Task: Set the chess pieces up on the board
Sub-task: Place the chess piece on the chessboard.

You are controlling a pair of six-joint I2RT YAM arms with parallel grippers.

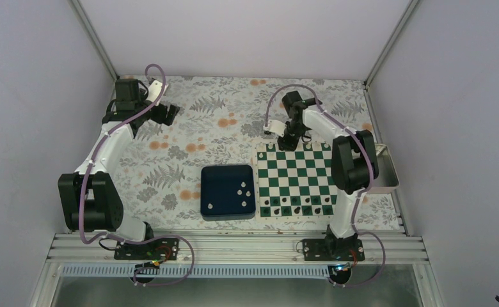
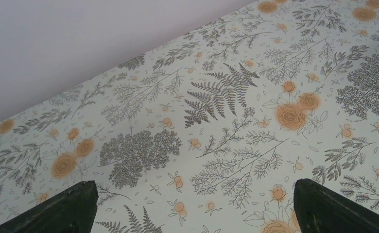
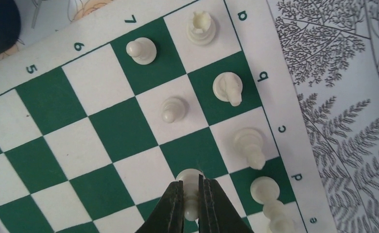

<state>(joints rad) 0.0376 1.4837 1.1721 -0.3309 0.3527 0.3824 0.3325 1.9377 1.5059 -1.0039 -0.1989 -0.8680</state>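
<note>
One smooth white pawn [image 3: 190, 176] pinched in right hand [image 3: 192, 187]; left hand [image 2: 193, 188] gapes empty.

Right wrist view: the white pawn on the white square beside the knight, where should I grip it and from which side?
Grip the pawn at the narrow neck under its round head, coming straight down. It stands upright, and the knight stands on the next square, so a sideways approach would likely knock it.
</note>
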